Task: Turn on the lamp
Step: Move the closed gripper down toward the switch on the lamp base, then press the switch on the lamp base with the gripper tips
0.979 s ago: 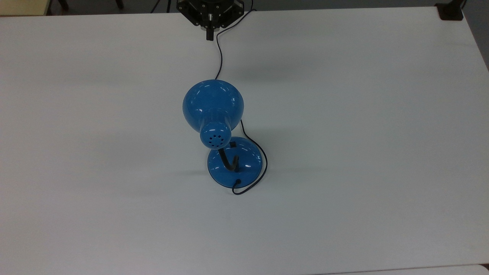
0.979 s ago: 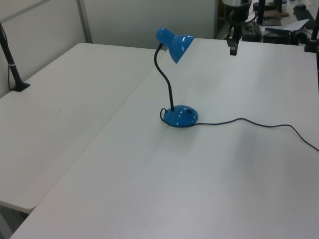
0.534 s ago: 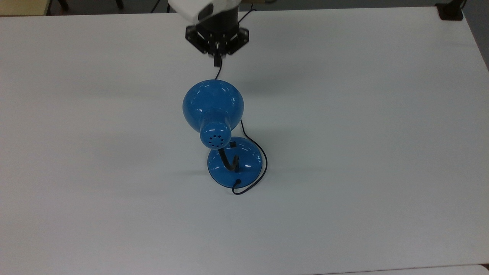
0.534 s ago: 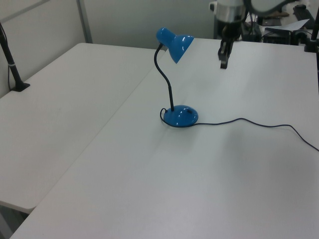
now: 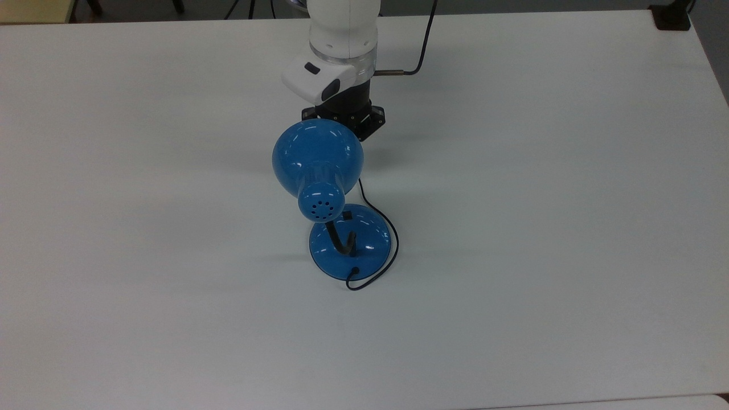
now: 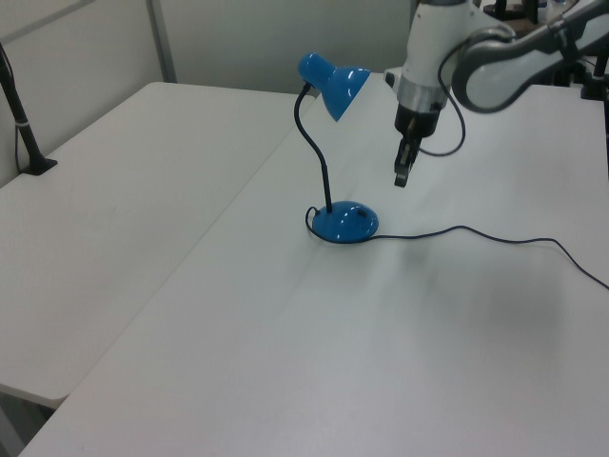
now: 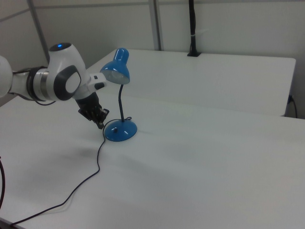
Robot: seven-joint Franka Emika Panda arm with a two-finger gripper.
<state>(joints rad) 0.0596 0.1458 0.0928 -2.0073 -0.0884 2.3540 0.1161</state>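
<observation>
The lamp stands upright near the middle of the white desk, its round blue base flat on the surface. A black gooseneck rises from the base, curves over, and carries the glossy blue bell-shaped shade; in the top view the shade hangs over the desk just above the base in the picture. A small black switch sits on the dome of the base, on the side under the shade. The bulb is not lit. A thin black cord leaves the base, loops round its edge, and trails away across the desk toward the left view's right.

The white robot arm reaches in from the far edge of the desk in the top view. Its hand points downward and hangs in the air beside the lamp, lower than the shade and higher than the base, touching neither. In the left view it is on the left view's right of the gooseneck; in the right view the hand sits just to the right view's left of the base, above the cord. Its dark fingers appear pressed together with nothing between them. In the top view the shade hides the fingertips, and the arm's white wrist shows just beyond it.

A second white desk adjoins on the left view's left, with a black post clamped at its far edge.
</observation>
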